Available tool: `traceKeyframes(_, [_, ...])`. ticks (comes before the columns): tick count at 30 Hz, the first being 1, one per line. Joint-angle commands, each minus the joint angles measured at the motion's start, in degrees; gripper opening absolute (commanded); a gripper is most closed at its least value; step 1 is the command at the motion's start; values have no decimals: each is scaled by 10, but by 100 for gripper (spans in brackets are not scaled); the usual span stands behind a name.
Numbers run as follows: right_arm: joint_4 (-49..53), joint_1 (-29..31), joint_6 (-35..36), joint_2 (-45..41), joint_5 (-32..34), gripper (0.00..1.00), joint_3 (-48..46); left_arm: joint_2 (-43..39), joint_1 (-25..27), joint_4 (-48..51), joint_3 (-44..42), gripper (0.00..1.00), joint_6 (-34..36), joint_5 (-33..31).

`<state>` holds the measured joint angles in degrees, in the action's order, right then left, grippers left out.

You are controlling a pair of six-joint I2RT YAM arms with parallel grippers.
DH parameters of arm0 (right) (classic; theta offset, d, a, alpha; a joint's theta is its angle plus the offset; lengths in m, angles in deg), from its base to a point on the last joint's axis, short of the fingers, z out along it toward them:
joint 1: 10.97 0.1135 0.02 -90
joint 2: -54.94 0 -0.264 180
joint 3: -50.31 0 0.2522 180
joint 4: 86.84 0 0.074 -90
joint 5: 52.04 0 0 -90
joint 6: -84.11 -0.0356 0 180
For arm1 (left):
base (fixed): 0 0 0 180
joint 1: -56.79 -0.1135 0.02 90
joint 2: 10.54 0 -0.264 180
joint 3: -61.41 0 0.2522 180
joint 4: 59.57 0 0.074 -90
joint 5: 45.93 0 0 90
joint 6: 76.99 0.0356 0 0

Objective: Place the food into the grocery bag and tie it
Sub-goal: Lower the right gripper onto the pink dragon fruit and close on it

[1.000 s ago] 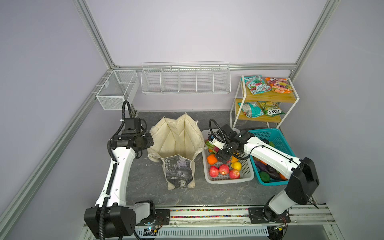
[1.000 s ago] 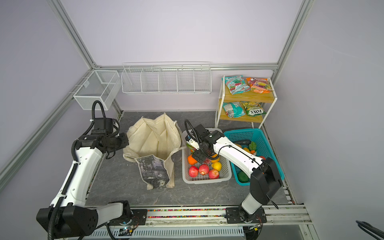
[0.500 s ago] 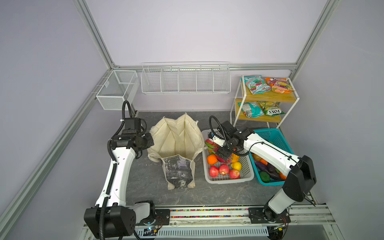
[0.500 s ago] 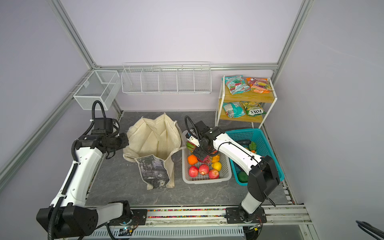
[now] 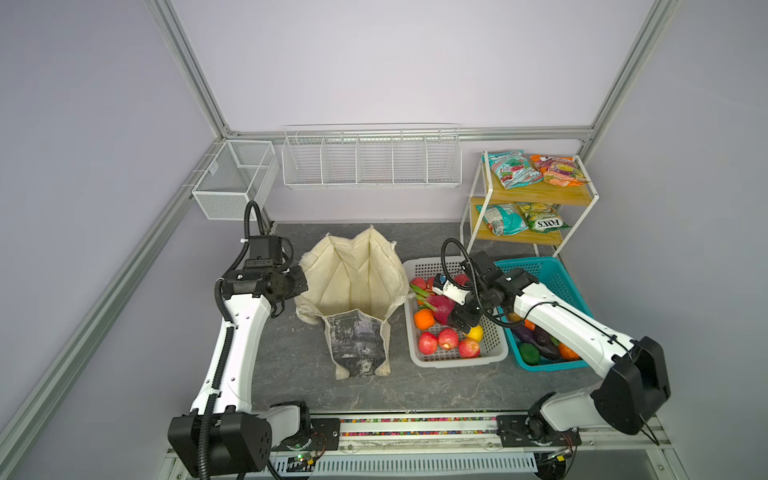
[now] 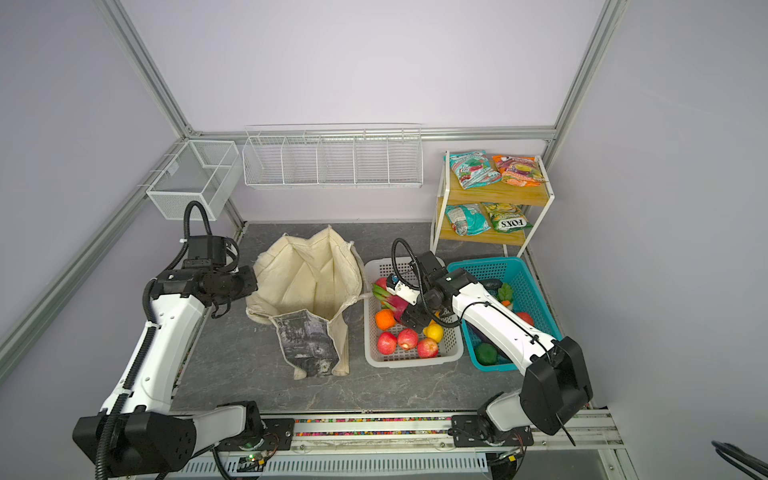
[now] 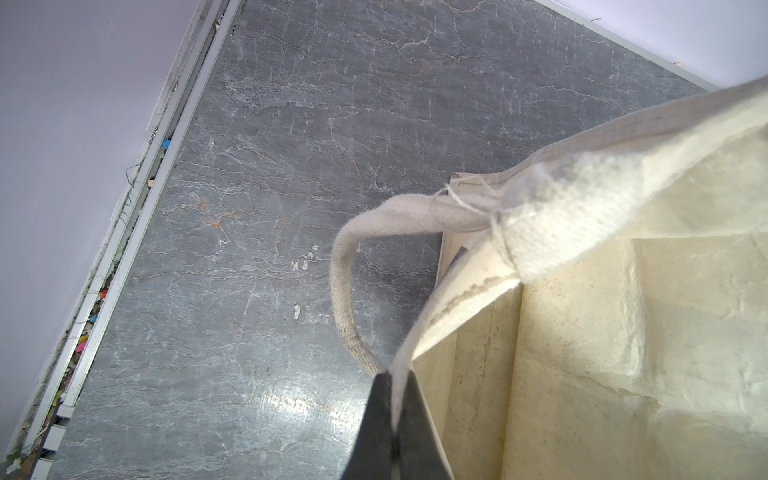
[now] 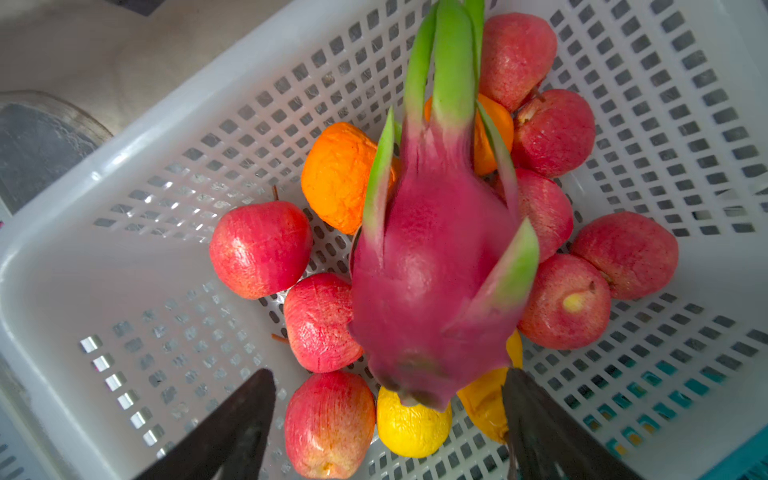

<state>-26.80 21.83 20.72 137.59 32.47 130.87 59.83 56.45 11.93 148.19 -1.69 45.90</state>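
Observation:
The cream grocery bag (image 5: 353,282) (image 6: 311,282) stands open in the middle of the floor, its printed side facing the front. My left gripper (image 5: 297,286) (image 7: 397,376) is shut on the bag's left rim (image 7: 419,332), next to a handle (image 7: 345,270). Over the white basket (image 5: 457,361) my right gripper (image 5: 451,318) (image 8: 388,371) is open. A pink, green-tipped dragon fruit (image 8: 432,266) (image 5: 440,307) rests on the fruit pile, its stem end between the fingers. One fingertip (image 8: 513,382) is close to the fruit; the opposite one stands apart.
Red apples (image 8: 259,249), oranges (image 8: 336,174) and yellow fruit (image 8: 411,428) fill the white basket. A teal basket (image 5: 548,270) of vegetables sits to its right. Behind it a wooden shelf (image 5: 540,195) holds snack packets, two of them teal (image 5: 513,168). Wire baskets (image 5: 372,156) hang on the back wall.
My right arm has shifted a little above the white basket, its elbow swinging outward, and the dragon fruit now shows clearly ahead of its fingers. The left arm and bag have not moved.

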Motion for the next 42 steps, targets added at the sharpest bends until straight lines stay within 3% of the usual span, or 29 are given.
traceKeyframes(1, [-47, -23, 39, 4, -49, 88, -18, -14, -3, 9, -2, 0, 5, 5])
traceKeyframes(12, [-73, -57, 67, 24, -113, 88, -43, -15, -3, 9, -3, 0, 4, 1])
traceKeyframes(24, [-69, -84, 63, 73, -114, 88, -37, -13, -3, 8, -3, 0, 4, 1])
traceKeyframes(38, [-104, -45, 23, 111, -70, 88, -48, -11, -3, 4, -6, 0, 3, -1])
traceKeyframes(42, [-106, -43, 10, 106, -66, 93, -44, -10, -3, 4, -4, 0, 3, -2])
